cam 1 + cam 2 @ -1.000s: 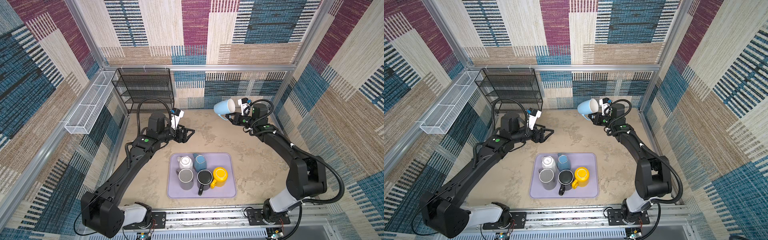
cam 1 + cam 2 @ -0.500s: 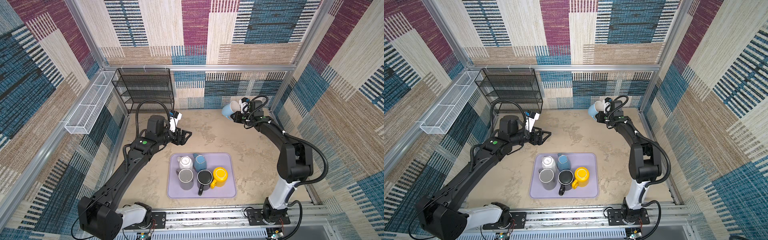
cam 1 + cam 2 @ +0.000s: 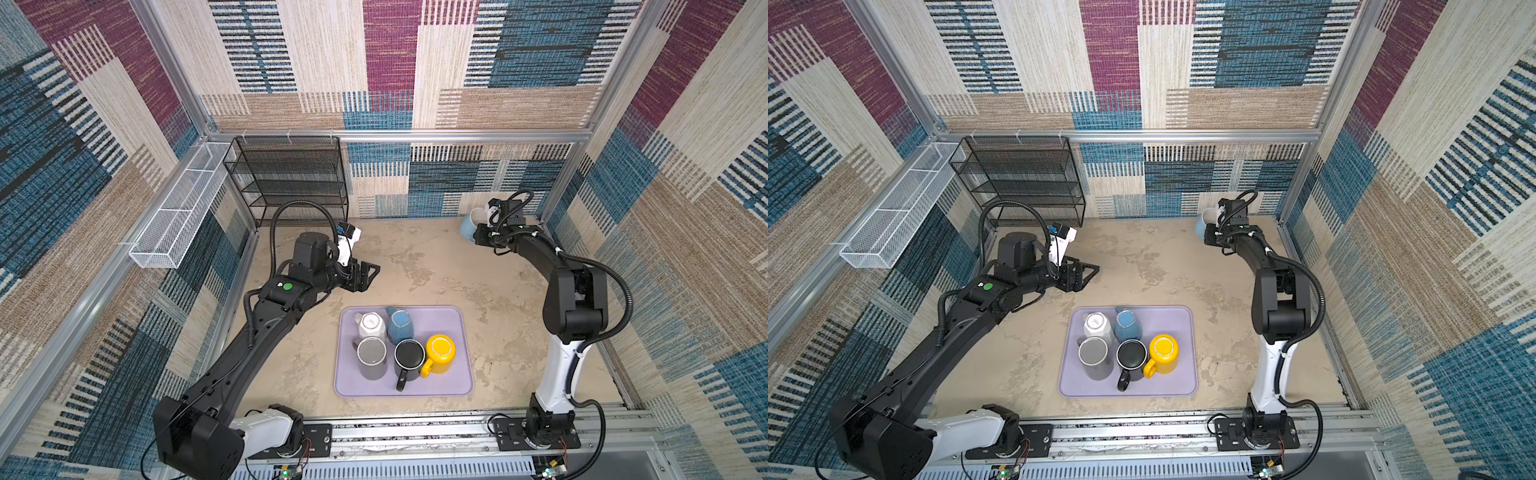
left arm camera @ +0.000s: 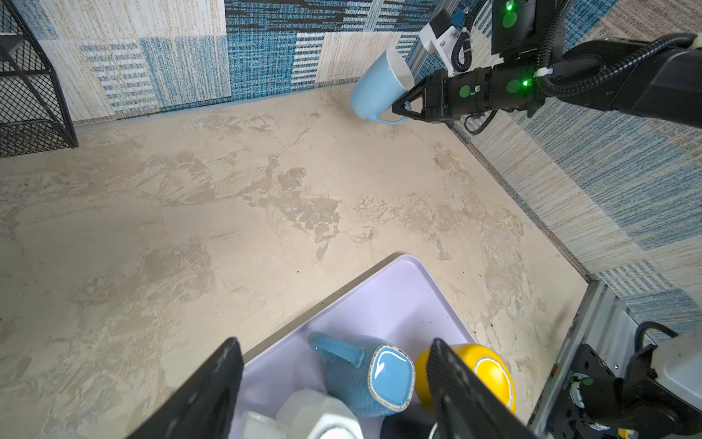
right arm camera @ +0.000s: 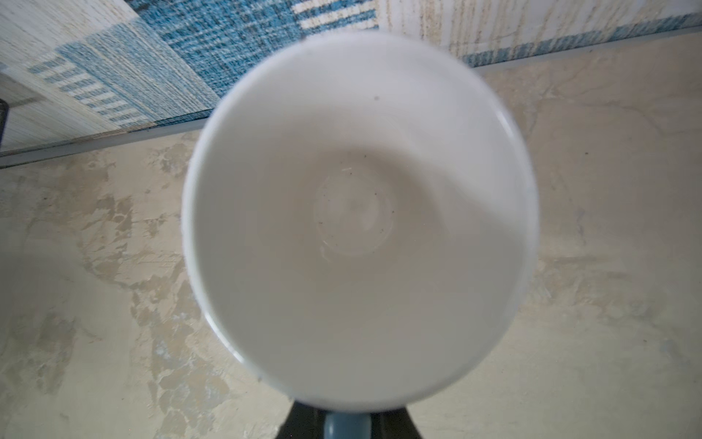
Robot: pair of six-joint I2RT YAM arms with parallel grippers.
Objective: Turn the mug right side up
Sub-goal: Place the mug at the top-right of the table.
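A: Target first. Where is it?
B: The light blue mug [image 4: 374, 89] is at the far right corner of the tabletop [image 3: 415, 266], close to the back wall and well apart from the tray [image 3: 444, 320].
A: Orientation?
B: Tilted, mouth up and leaning toward the right arm. The right wrist view looks straight into the white inside [image 5: 357, 216]. Its base is low over the tabletop, but I can't tell if it touches.
A: Is it held?
B: Yes, the right pincer [image 4: 400, 108] is clamped on the handle, fingers together around it. The handle [image 5: 347, 425] shows between the dark fingers in the right wrist view.
A: Left side?
B: The left pincer [image 3: 371, 277] has its jaws apart with nothing in them. It hangs over bare tabletop just past the tray's far left corner.
A: What's on the tray?
B: It's lilac, at front centre, with five mugs packed together: white faceted mug [image 3: 371, 324], blue textured mug [image 3: 400, 326], grey mug [image 3: 372, 357], black mug [image 3: 409, 356] and yellow mug [image 3: 440, 352]. All look bottom-up in both top views.
A: Anything else?
B: A black wire rack [image 3: 286, 183] at back left and a white wire basket [image 3: 178, 224] on the left wall.
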